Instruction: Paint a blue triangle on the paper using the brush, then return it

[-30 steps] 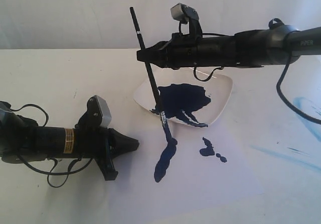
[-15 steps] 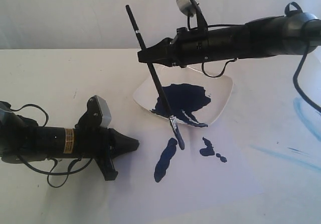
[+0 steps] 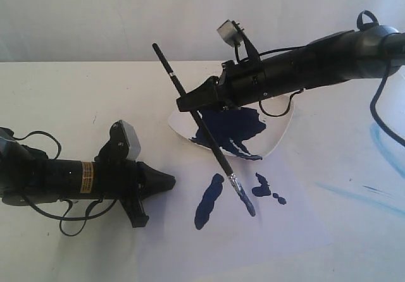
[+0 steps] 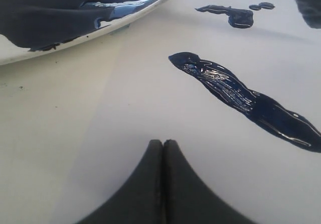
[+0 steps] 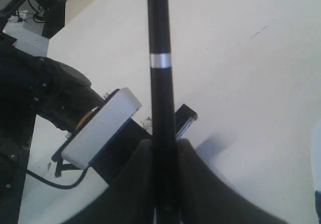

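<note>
While the right gripper (image 3: 185, 104) clamps the brush (image 3: 218, 159) by its handle, bristles down at the paper (image 3: 297, 231) beside the blobs (image 3: 261, 186), only one blue stroke (image 3: 207, 201) exists (no triangle yet), so two sides and the return remain.

Bright, washed-out light makes the white counter (image 3: 57, 92) glow, so the pale paper (image 3: 291, 225) barely stands out. The wet blue paint stroke (image 4: 241, 96) shines with small white glints. In the right wrist view the brush (image 5: 160, 83) is close and blurry, and a soft gray shadow lies on the counter beside it.
</note>
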Robot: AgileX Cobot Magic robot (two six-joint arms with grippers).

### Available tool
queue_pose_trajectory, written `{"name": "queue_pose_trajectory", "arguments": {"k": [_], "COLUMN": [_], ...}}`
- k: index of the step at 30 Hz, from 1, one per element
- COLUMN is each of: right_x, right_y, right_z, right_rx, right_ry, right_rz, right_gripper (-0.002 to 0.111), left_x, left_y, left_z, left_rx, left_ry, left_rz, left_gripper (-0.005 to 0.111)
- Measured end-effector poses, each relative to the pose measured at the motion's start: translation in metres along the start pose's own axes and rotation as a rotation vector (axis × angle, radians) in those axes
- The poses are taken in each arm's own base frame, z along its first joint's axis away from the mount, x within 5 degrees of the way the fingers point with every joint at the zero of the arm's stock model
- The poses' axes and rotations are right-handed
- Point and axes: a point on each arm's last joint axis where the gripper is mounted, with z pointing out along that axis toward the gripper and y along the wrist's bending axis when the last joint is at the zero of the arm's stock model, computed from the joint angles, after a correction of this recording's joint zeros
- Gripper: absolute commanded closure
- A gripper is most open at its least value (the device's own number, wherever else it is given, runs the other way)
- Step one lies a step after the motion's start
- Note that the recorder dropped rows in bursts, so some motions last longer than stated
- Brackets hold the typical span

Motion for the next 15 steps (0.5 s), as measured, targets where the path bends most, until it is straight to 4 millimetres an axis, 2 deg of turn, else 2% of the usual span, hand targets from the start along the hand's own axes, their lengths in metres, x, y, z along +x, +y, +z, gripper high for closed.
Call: {"name": "queue_pose_trajectory", "arguments": {"k": [7, 15], "right_x": [0.013, 0.013], "right_y": [-0.005, -0.01], "right_z": [0.002, 0.001], "right_rx": [0.041, 0.105], "right_ry": [0.034, 0.03], "right_rz": [0.025, 0.014], "right_gripper": [0.108, 0.108], "left_x": [0.0, 0.0], "left_y": [0.0, 0.0], "left_z": [0.0, 0.0], "left_rx": [0.0, 0.0], "left_ry": [0.0, 0.0], "left_rz": [0.0, 0.0], "left_gripper": [0.107, 0.107]}}
